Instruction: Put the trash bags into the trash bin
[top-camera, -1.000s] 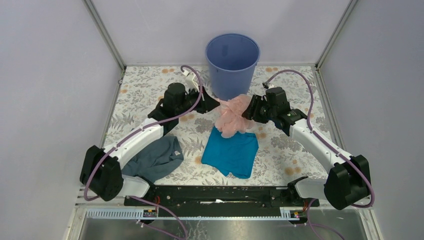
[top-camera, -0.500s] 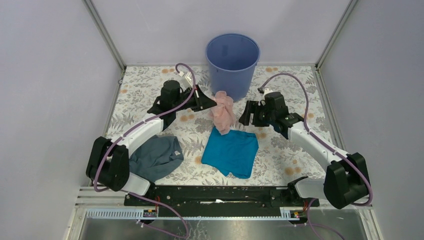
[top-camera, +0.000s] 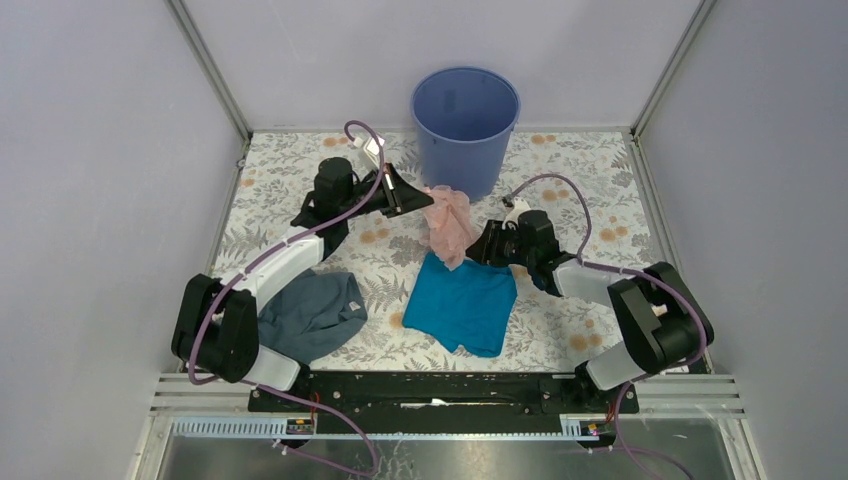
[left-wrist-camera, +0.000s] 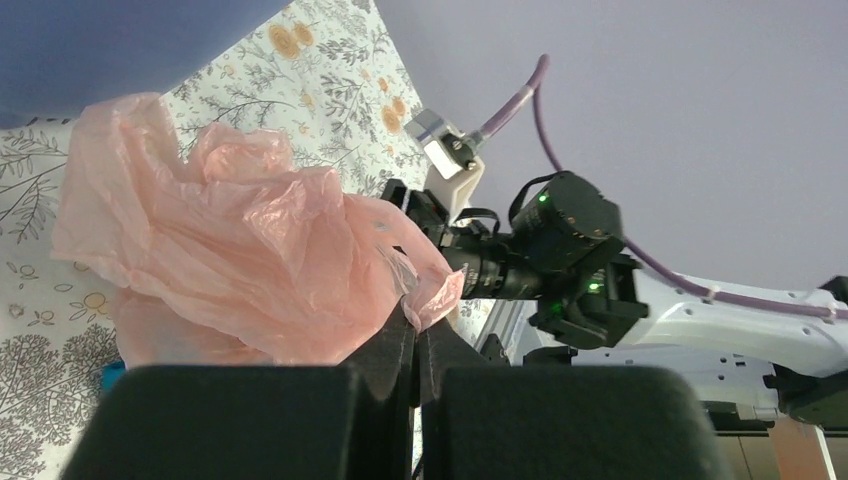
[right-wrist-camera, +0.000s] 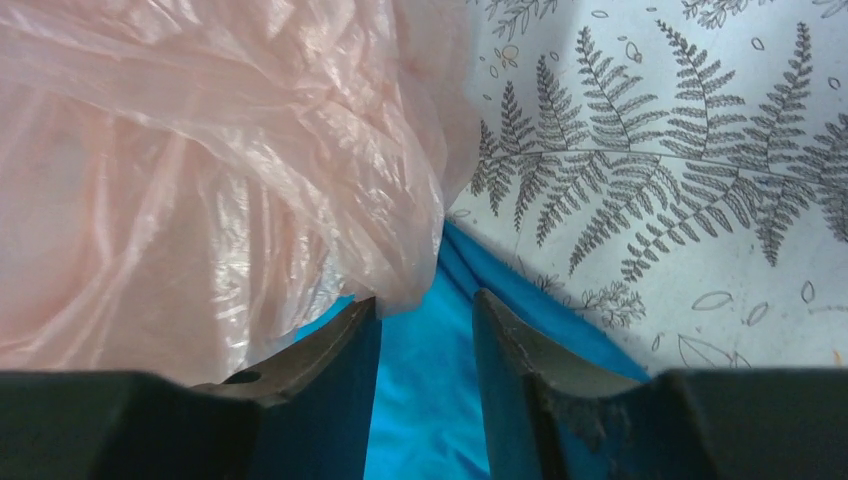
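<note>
A crumpled pink trash bag (top-camera: 448, 224) hangs above the far edge of the teal cloth (top-camera: 462, 305), just in front of the round blue trash bin (top-camera: 465, 128). My left gripper (top-camera: 428, 201) is shut on the bag's upper corner and holds it up; the bag covers much of the left half of the left wrist view (left-wrist-camera: 240, 270). My right gripper (top-camera: 476, 246) is open, low at the bag's right side. In the right wrist view its fingers stand apart over the teal cloth (right-wrist-camera: 425, 390), with the bag (right-wrist-camera: 200, 180) against the left finger.
A grey cloth (top-camera: 312, 315) lies at the near left by the left arm's base. The floral table cover (top-camera: 585, 180) ends at the enclosure walls at the back, left and right. The bin stands against the back wall.
My right gripper has closed a little and dropped down and back toward the teal cloth. The bag now hangs narrower from my left gripper, which moved slightly up and back.
</note>
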